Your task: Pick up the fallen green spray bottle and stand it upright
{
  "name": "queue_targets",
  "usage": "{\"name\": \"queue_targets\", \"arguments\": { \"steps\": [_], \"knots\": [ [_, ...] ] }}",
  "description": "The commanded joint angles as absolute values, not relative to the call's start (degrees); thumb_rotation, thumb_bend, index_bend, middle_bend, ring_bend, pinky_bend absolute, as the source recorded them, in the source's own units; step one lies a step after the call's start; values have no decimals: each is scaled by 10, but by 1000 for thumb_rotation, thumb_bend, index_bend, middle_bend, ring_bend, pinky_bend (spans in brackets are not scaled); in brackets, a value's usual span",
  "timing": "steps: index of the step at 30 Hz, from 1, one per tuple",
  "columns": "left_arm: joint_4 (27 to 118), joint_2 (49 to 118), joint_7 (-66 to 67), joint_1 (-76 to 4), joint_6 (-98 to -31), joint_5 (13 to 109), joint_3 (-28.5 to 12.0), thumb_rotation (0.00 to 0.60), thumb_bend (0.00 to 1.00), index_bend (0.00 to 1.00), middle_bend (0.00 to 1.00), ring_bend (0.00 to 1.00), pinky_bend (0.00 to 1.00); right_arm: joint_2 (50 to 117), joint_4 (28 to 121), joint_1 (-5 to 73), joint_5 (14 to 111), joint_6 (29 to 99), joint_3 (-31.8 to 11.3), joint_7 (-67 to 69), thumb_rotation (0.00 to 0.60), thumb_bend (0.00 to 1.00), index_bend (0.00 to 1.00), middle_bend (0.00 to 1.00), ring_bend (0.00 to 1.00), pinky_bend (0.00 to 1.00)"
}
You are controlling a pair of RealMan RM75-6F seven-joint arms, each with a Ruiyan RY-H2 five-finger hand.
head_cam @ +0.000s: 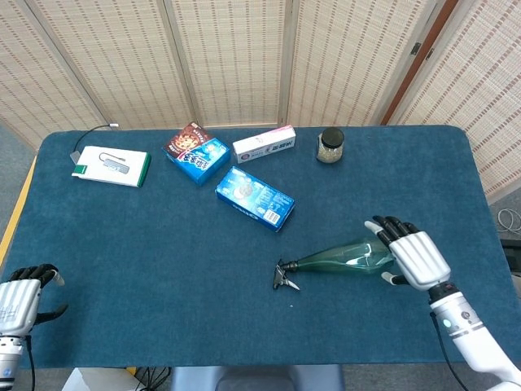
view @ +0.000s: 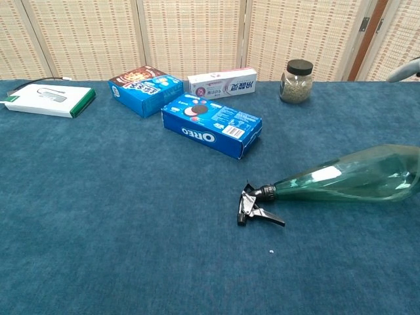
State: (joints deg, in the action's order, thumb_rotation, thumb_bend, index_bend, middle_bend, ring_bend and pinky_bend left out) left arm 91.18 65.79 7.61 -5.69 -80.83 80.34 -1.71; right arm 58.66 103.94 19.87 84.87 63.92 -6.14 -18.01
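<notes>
Blue carpet-like cloth covers the desk (head_cam: 163, 269). At its near left corner the left hand (head_cam: 20, 297) rests with fingers curled in, holding nothing. On the near right, the right hand (head_cam: 411, 254) hovers over the fat base of the translucent green plastic spray bottle (head_cam: 346, 257), fingers spread apart and empty; whether they touch the bottle cannot be told. That bottle lies on its side, its black trigger nozzle (view: 257, 206) pointing left, base to the right. Further back lies a blue Oreo biscuit box (view: 211, 124), flat and angled. Beyond it sit a blue-and-brown snack box (view: 145, 88), a white and pink toothpaste carton (view: 222, 83), and a small black-lidded glass jar (view: 295, 81) standing upright. At the far left lies a white and green flat box (head_cam: 111, 165).
</notes>
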Motion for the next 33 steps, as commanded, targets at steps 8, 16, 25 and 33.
{"name": "queue_targets", "arguments": {
  "steps": [8, 16, 25, 33],
  "knots": [
    [905, 658, 66, -52, -809, 802, -16, 600, 0, 517, 368, 338, 321, 607, 1051, 264, 813, 550, -57, -265, 600, 0, 163, 135, 131, 277],
    [903, 659, 62, -52, -809, 804, -15, 600, 0, 530, 377, 343, 341, 632, 1046, 303, 749, 499, -49, -334, 600, 0, 163, 135, 131, 277],
    [899, 658, 56, -50, -807, 803, -15, 600, 0, 535, 383, 347, 349, 663, 1025, 343, 685, 471, -41, -386, 600, 0, 163, 136, 131, 277],
    [894, 660, 50, -48, -806, 803, -14, 600, 0, 536, 388, 350, 355, 688, 1004, 374, 648, 459, -33, -411, 600, 0, 163, 163, 131, 277]
  ]
}}
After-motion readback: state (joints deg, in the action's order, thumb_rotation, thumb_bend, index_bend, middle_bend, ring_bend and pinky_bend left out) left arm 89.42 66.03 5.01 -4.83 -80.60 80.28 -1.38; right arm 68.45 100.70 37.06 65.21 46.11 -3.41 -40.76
